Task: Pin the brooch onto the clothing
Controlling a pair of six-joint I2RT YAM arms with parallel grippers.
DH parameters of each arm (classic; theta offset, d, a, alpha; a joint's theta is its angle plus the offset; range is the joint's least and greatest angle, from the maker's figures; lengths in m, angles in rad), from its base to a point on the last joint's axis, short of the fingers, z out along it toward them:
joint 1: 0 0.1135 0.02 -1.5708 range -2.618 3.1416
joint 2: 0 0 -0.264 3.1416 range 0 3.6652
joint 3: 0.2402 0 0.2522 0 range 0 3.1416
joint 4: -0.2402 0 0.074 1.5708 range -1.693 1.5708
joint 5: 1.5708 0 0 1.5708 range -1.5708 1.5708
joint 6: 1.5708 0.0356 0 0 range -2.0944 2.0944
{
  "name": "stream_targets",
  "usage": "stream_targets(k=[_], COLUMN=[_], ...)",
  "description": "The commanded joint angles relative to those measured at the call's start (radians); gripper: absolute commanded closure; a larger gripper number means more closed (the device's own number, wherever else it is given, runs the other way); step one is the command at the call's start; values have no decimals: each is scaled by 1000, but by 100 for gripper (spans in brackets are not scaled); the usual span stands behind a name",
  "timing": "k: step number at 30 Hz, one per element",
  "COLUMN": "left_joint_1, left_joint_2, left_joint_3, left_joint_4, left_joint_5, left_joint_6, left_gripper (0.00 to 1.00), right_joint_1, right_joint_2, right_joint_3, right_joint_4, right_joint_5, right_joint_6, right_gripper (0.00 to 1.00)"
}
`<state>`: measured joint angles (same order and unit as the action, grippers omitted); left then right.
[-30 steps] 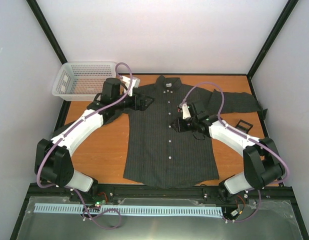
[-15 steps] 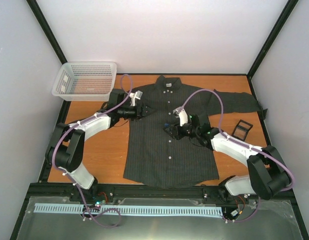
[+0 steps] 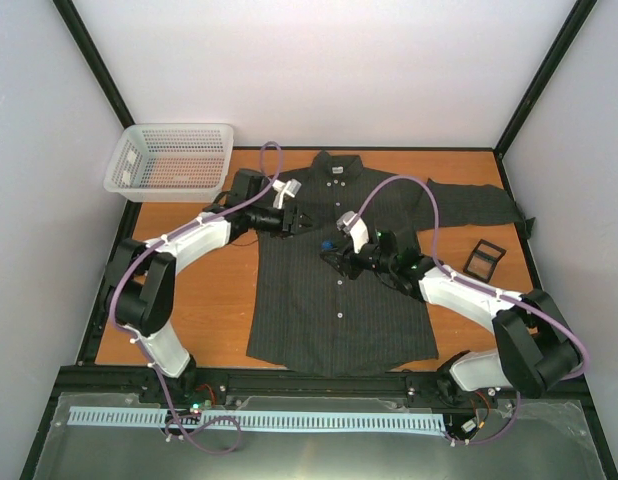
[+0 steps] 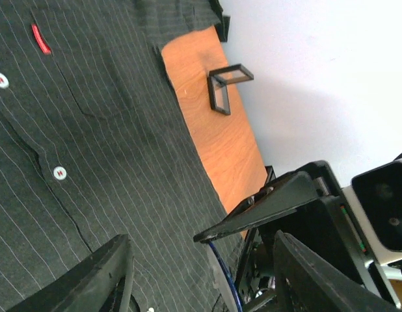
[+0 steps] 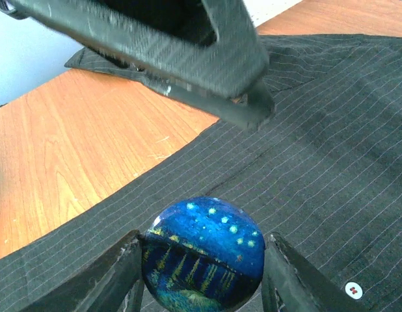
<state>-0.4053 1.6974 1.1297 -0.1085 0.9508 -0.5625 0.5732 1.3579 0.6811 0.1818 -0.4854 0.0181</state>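
Brooch [image 5: 204, 253], round and blue, sits clamped between the jaws of your right gripper [image 5: 201, 250], over the shirt [image 3: 339, 300] beside its button row. Your left gripper [image 4: 201, 242] has its jaws partly open, holding nothing, above the shirt's chest, near the right one.

Red tag [image 4: 40, 39]: sewn on the chest of the shirt [image 4: 123, 149]; no lettering can be read on it.
Brooch [image 5: 204, 255]: a blue night sky with stars is painted on its face; no words or numbers are seen.
Basket [image 3: 174, 128]: at the far left; a pale patch inside may be a sticker, but it is too blurred to be read.
Legible text: none is found in any view.
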Motion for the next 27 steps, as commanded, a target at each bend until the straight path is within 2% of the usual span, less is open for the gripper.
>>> stream_targets(k=[1,8,11,18,26,27], left_joint_1=[-35,-68,-71,-82,-99,-100], left_joint_2=[26,63,74,92,110,109], left_joint_3=[50,97,107,133,149,147], left_joint_4=[-94,-164,-180,-220,-261,-264], left_joint_5=[24,21,20,11,-12,-13], left_joint_6=[74,123,131,152,174,174], left_gripper=[42,51,59,68,69,72], right_joint_1=[11,11,10,11,11,11], right_joint_2=[23,40,51,67,69,68], right_joint_3=[7,14,16,18,14,14], right_joint_4=[32,54,62,76,74,73], right_joint_5=[5,17,14,21,32,32], right_joint_6=[-44,-46,-46,-46,-47,-47], right_gripper=[55,55,55,55,55,55])
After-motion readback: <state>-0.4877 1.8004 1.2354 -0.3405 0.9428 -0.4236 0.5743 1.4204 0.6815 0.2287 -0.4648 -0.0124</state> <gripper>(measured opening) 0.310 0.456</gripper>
